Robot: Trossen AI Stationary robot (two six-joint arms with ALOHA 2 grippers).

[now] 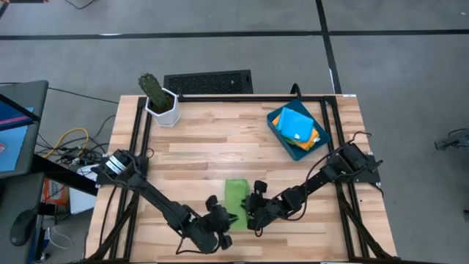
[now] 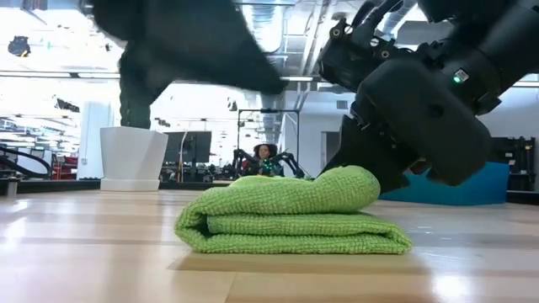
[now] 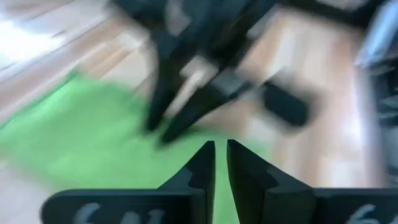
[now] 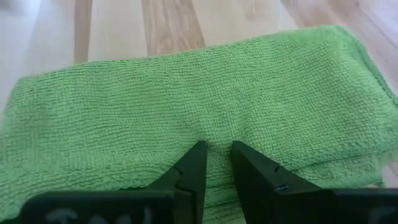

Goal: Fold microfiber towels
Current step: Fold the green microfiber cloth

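Observation:
A lime green microfiber towel (image 1: 236,198) lies folded in several layers on the wooden table near its front edge; the low view shows the green towel (image 2: 290,217) as a flat stack. My right gripper (image 4: 216,163) is on the towel's right side, part open. My left gripper (image 3: 221,155) hangs just above the towel's near left corner, its fingers a narrow gap apart with nothing between them. The blue, orange and yellow towels (image 1: 299,126) lie in the dark-blue tray (image 1: 277,126) at the far right. My right gripper has the upper layers of the green towel at its right-hand side (image 4: 217,138) under its two fingertips. The fingers slant down from the table's right. The towel lies on the table, and its right side (image 2: 349,181) bulges up a little.
A potted cactus in a white pot (image 1: 160,99) stands at the far left of the table. A dark keyboard (image 1: 208,81) lies beyond the far edge. Bare wood stretches between the towel and the tray.

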